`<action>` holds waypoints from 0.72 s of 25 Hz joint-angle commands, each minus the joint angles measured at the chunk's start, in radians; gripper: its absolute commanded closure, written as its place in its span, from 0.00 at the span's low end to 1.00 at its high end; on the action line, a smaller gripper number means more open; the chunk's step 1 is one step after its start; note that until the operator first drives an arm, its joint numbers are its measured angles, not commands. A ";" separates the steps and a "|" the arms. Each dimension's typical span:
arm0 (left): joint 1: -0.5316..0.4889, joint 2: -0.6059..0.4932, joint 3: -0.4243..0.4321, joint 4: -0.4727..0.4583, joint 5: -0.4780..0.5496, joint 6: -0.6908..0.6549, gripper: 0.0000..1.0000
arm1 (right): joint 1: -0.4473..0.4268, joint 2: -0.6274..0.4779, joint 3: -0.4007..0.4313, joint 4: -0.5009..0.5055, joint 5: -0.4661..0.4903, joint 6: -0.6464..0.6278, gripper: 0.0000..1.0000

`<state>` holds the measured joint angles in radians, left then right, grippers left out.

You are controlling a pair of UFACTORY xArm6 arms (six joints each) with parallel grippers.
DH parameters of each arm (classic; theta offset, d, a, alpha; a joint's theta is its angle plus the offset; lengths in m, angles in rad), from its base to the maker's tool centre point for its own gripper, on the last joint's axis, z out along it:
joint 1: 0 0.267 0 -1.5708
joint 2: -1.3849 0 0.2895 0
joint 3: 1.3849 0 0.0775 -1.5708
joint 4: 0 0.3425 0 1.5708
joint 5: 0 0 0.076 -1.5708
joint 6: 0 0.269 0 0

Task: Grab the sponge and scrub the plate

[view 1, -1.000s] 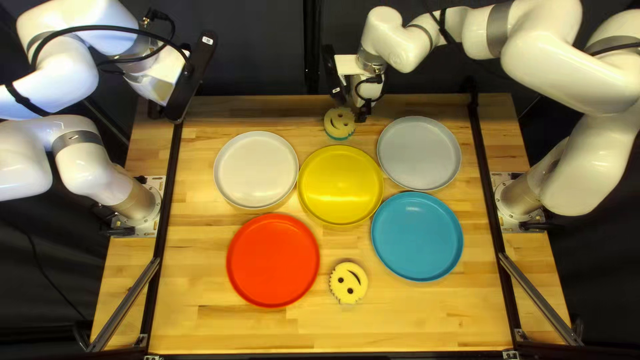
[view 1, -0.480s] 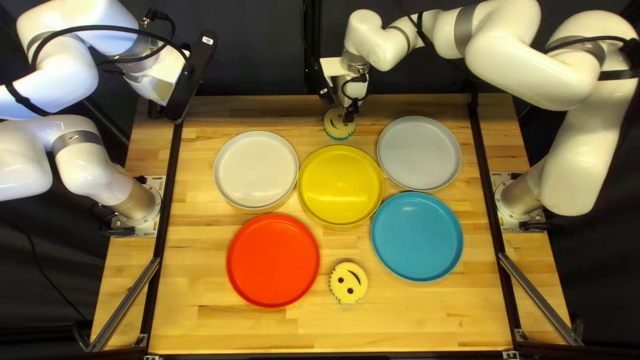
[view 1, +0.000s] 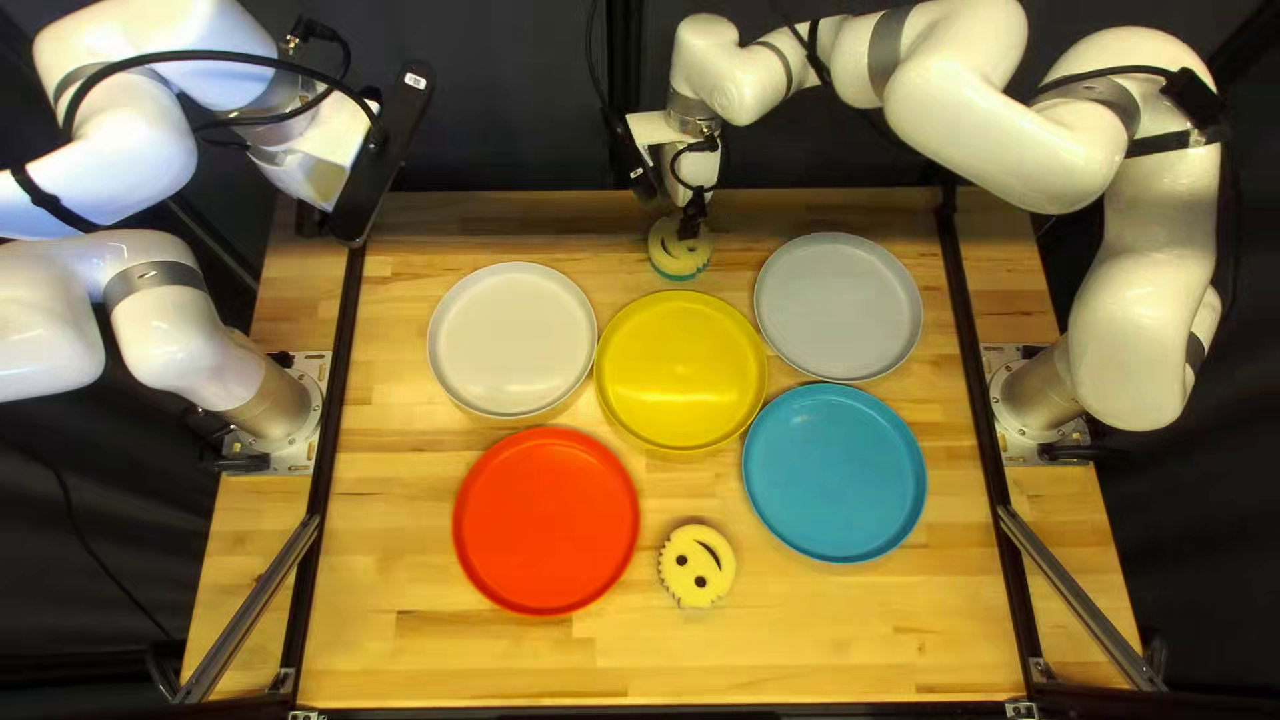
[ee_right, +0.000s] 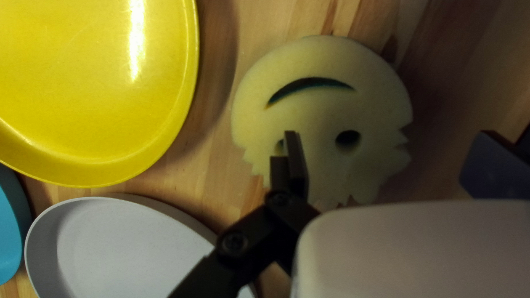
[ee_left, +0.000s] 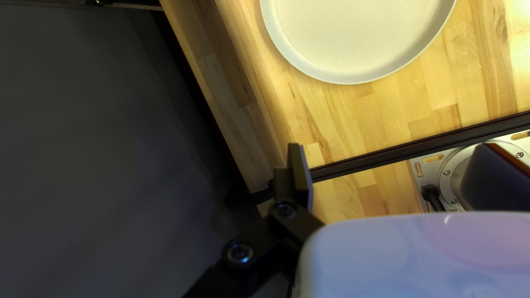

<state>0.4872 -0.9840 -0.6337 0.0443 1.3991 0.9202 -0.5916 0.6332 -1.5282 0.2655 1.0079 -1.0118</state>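
At the table's far edge in the top left view, my right gripper (view 1: pixel 690 222) is over a round yellow smiley sponge (view 1: pixel 679 254) with a teal underside. The right wrist view has my right gripper (ee_right: pixel 389 138) standing open, one finger above the sponge (ee_right: pixel 326 110) and the other beyond its rim. A second smiley sponge (view 1: pixel 696 564) lies between the red plate (view 1: pixel 547 520) and blue plate (view 1: pixel 835 474). My left gripper (view 1: pixel 315 222) hovers at the far left corner; in the left wrist view the left gripper (ee_left: pixel 392 148) is open and holds nothing.
The yellow plate (view 1: pixel 682 371) lies just nearer than the far sponge, flanked by a white plate (view 1: pixel 512 339) and a grey plate (view 1: pixel 838 307). Black rails (view 1: pixel 330 400) run along both table sides by the arm bases.
My right gripper has moved leftward in the top left view, from beside the far sponge to over it. The left arm, plates and sponges have stayed put.
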 commanded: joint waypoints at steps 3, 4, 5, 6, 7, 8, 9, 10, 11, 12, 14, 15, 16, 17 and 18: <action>0.000 0.000 0.000 0.000 0.000 0.000 0.00 | 0.000 0.021 -0.021 0.003 0.006 -0.005 0.00; 0.000 0.000 0.000 0.000 0.000 0.000 0.00 | 0.000 0.022 -0.020 0.003 0.006 -0.006 0.00; 0.000 0.000 0.000 0.000 0.000 0.000 0.00 | -0.001 0.022 -0.019 0.004 0.005 -0.007 0.09; 0.000 0.000 0.000 0.000 0.000 0.000 0.00 | -0.002 0.022 -0.018 0.004 0.004 -0.008 0.19; 0.000 0.000 0.000 0.000 0.000 0.000 0.00 | -0.002 0.021 -0.017 0.004 0.003 -0.008 0.81; 0.000 0.000 0.000 0.000 0.000 0.000 0.00 | -0.002 0.021 -0.016 0.004 0.002 -0.009 0.98; 0.000 0.000 0.000 0.000 0.000 0.000 0.00 | -0.002 0.021 -0.015 0.004 0.002 -0.008 1.00; 0.000 0.000 0.000 0.000 0.000 0.000 0.00 | -0.002 0.020 -0.014 0.003 0.001 -0.008 1.00; 0.000 0.000 0.000 0.000 0.000 0.000 0.00 | -0.002 0.019 -0.012 0.002 0.000 -0.008 1.00; 0.000 0.000 0.000 0.000 0.000 0.000 0.00 | -0.002 0.017 -0.010 0.001 0.000 -0.008 1.00; 0.000 0.000 0.000 0.000 0.000 0.000 0.00 | -0.002 0.009 -0.003 -0.001 -0.001 -0.006 1.00; 0.000 0.000 0.000 0.000 0.000 0.000 0.00 | 0.000 -0.003 0.007 -0.003 -0.002 -0.002 1.00; 0.000 0.000 0.000 0.000 0.000 0.000 0.00 | 0.002 -0.022 0.024 -0.006 -0.003 0.003 1.00; 0.000 0.000 0.000 0.000 0.000 0.000 0.00 | 0.003 -0.035 0.035 -0.008 -0.005 0.007 1.00; 0.000 0.000 0.000 0.000 0.000 0.000 0.00 | 0.006 -0.064 0.062 -0.011 -0.009 0.015 1.00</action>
<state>0.4872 -0.9840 -0.6337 0.0443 1.3991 0.9202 -0.5907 0.6142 -1.5066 0.2618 1.0051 -1.0105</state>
